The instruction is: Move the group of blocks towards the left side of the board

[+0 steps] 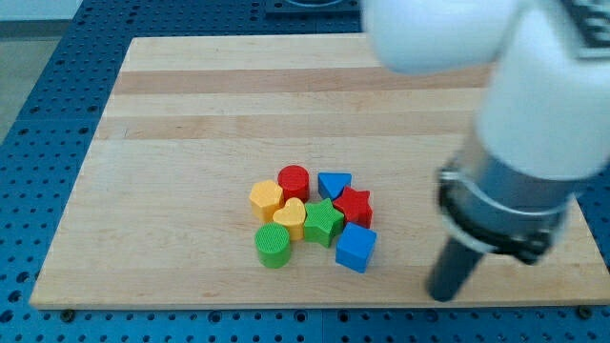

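Blocks sit clustered low-centre on the counter (191, 114): red cylinder (294, 180), blue triangle (334, 184), red star (355, 206), orange block (266, 198), yellow heart (290, 216), green star (323, 223), green cylinder (273, 246), blue cube (355, 248). My tip (442, 292) stands at their 4 o'clock, apart, likely staged for a push toward 9 o'clock. No jaws; rod only.

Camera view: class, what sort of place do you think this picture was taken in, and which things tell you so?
Probably a robotics lab bench. A wooden board lies on a blue perforated table, a white robot arm hangs over it, and my tip rests at the view's right of clustered blocks such as the blue cube.
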